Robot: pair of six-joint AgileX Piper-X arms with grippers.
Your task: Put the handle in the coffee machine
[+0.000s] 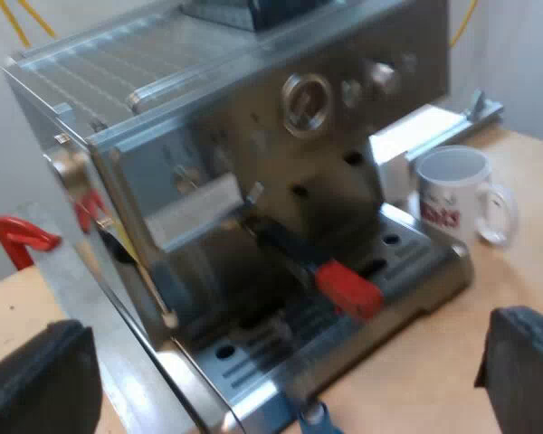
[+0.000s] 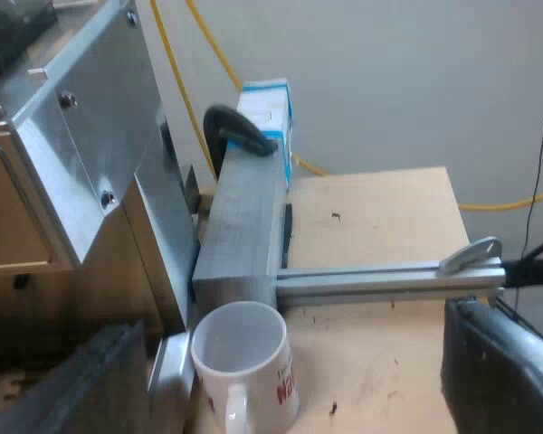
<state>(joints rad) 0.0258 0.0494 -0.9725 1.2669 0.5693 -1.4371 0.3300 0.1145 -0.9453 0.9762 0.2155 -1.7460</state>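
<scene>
Steel espresso machine [image 1: 253, 136] hides the basket end of the dark, red-tipped handle [image 1: 344, 287]. My left gripper [image 1: 281, 372] and right gripper [image 2: 294, 375]: fingers spread wide, empty.

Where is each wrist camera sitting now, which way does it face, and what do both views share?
Left wrist view: on the left arm, facing the espresso machine front, where the holder shows its red handle end; the left gripper is open.
Right wrist view: on the right arm, looking down past the machine's side at the mug; the right gripper is open.
Shared: the machine and the mug.
</scene>
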